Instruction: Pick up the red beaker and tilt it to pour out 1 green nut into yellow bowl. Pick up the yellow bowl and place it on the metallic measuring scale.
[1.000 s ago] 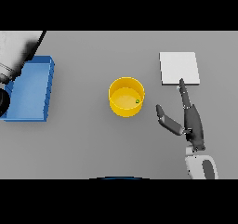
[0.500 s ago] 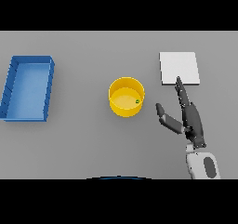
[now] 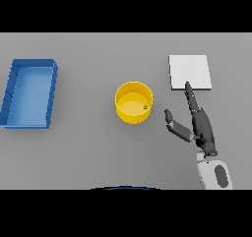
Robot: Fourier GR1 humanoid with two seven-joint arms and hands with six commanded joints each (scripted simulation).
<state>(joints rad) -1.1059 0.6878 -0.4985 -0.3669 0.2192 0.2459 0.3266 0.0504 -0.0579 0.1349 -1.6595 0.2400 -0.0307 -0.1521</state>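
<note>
Nut in the bowl — hand free

We see our right hand spread, holding nothing, beside the yellow bowl — green nut inside.

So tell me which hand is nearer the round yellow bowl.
Right. The right hand lies open just right of the round yellow bowl, apart from it; the left hand is out of view.

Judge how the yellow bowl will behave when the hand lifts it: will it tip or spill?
The yellow bowl looks rigid, squat and straight-walled, so probably stable. Its only content, one green nut, suggests it is light. The right hand, open beside it, might nudge it sideways.
</note>
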